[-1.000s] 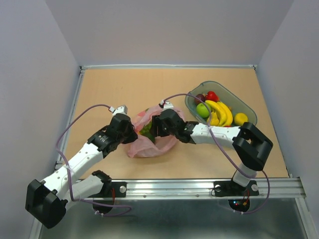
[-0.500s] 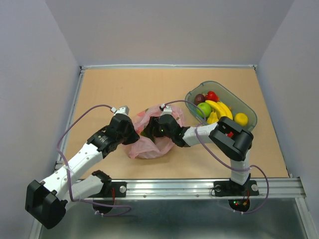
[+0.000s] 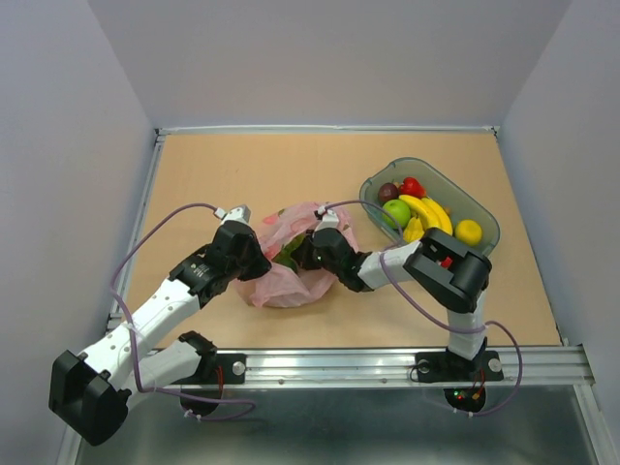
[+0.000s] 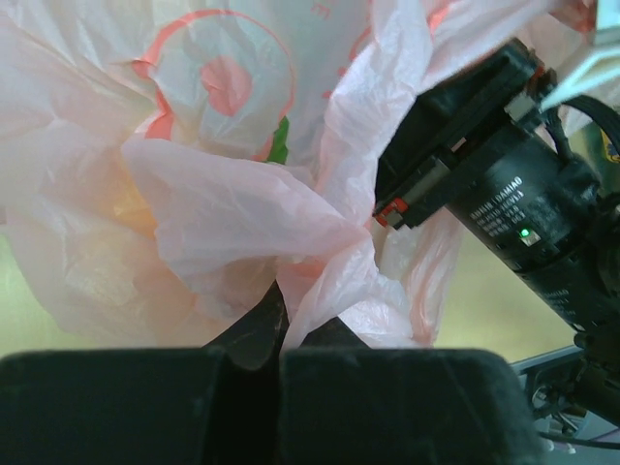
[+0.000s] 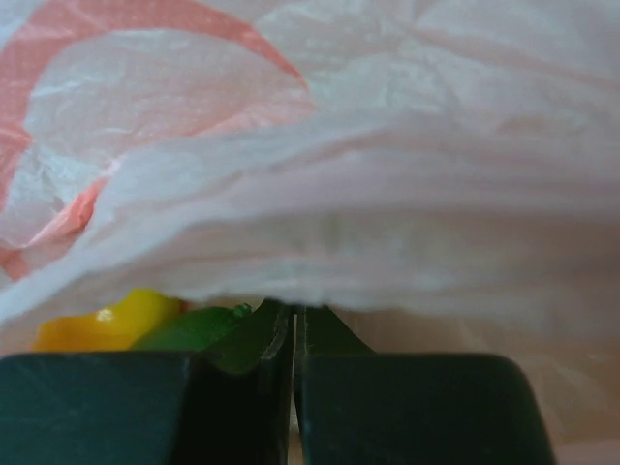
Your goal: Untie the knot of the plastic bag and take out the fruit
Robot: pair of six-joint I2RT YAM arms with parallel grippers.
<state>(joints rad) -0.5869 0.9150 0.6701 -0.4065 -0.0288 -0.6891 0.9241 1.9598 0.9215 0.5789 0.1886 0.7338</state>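
The pink plastic bag [image 3: 291, 283] lies crumpled mid-table between both arms. My left gripper [image 3: 260, 260] is at its left side, shut on a fold of the bag's film [image 4: 320, 281]. My right gripper [image 3: 302, 254] reaches in from the right, and its jaws [image 5: 294, 315] are shut at the edge of the bag's film [image 5: 387, 232]. Fruit shows inside the bag: a green piece [image 5: 184, 329] and a yellow one [image 5: 107, 325] just left of the right fingers, with a green patch [image 4: 279, 145] seen through the plastic. No knot can be made out.
A grey tray [image 3: 489, 229] at the back right holds bananas [image 3: 428, 215], a green apple [image 3: 394, 212], red fruit [image 3: 412, 186], a dark purple fruit [image 3: 387, 190] and a yellow fruit [image 3: 468, 231]. The right arm's wrist [image 4: 494, 184] sits close beside the left gripper.
My right gripper has moved down at the bag's mouth and gone from open to shut. The left gripper has kept its grip and place.
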